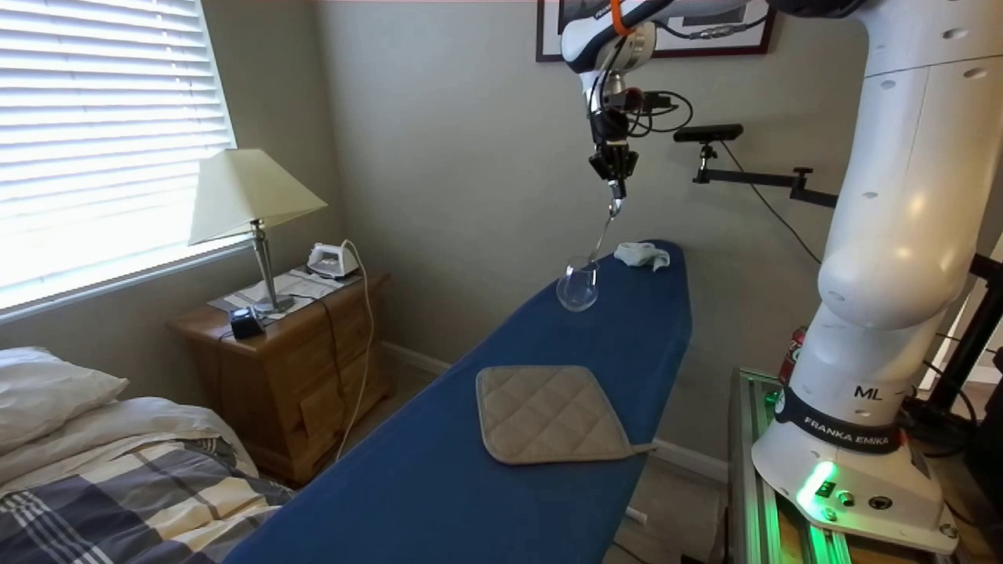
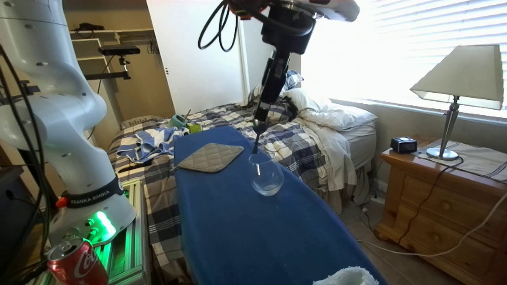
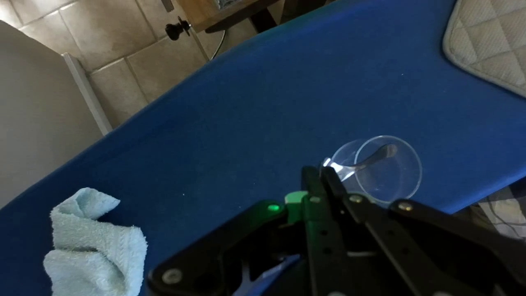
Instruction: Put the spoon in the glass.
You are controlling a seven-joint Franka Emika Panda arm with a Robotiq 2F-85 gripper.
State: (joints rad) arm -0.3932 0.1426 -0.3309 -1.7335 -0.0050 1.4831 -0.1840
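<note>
bright window [image 1: 94, 141], wooden nightstand [image 1: 290, 384], tiled floor [image 3: 107, 35]

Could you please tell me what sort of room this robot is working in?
Most likely a bedroom: both exterior views show a plaid-covered bed, a wooden nightstand near it, and a table lamp standing on the nightstand.

The spoon [image 3: 363, 163] is shiny metal, held up at a steep tilt, with what looks like its bowl uppermost. Its lower end is at the rim of the glass [image 2: 266, 178]; in the wrist view it overlaps the mouth, though whether it dips inside is unclear. The glass is clear, stemless and round-bellied, narrowing toward the rim, and stands upright on the blue ironing board [image 2: 245, 225].
</note>
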